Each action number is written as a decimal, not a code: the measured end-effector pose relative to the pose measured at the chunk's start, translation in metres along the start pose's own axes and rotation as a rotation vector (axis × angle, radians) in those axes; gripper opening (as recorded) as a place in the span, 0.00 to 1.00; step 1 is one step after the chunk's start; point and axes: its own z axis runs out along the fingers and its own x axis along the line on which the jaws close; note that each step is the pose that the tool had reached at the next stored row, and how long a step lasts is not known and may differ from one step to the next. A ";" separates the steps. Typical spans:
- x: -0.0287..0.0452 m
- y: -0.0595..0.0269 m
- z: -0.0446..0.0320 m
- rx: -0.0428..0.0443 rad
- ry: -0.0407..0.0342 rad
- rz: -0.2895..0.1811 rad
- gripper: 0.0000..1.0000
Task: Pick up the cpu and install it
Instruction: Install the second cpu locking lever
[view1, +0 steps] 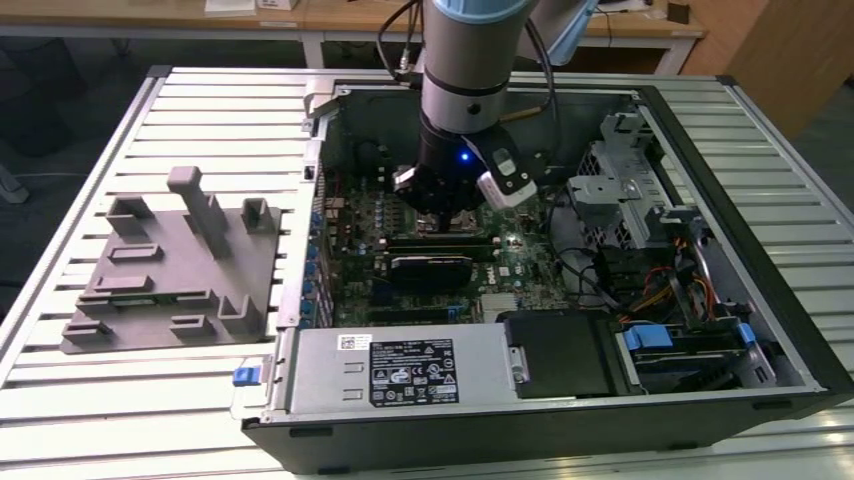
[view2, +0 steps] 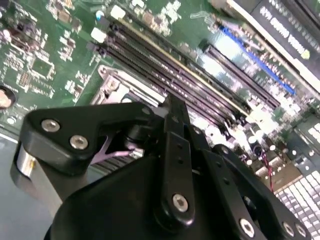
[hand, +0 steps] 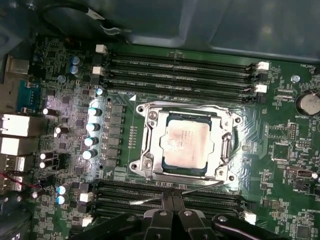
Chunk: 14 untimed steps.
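The cpu (hand: 187, 143), a flat square chip with a shiny silver top, lies inside the metal-framed socket (hand: 149, 150) on the green motherboard in the first wrist view. My gripper (hand: 170, 199) hovers just off one edge of the socket, its black fingers pressed together with nothing between them. A thin metal lever (hand: 195, 188) runs along that socket edge close to the fingertips. In the exterior view my gripper (view1: 447, 215) reaches down into the open computer case over the motherboard. The second wrist view has the black gripper (view2: 172, 107) above the memory slots.
Memory slots (hand: 180, 70) flank the socket on two sides. A grey plastic fixture block (view1: 174, 270) sits on the slatted table at the exterior view's left. The power supply (view1: 400, 370), a drive cage (view1: 627, 200) and case walls (view1: 747, 200) hem in the board.
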 end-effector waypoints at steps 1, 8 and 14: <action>0.0001 -0.0001 0.0001 0.0000 0.0001 -0.001 0.11; 0.0029 0.0001 0.0013 -0.0042 -0.0006 -0.002 0.11; 0.0034 -0.0001 0.0065 -0.0195 -0.0018 -0.002 0.11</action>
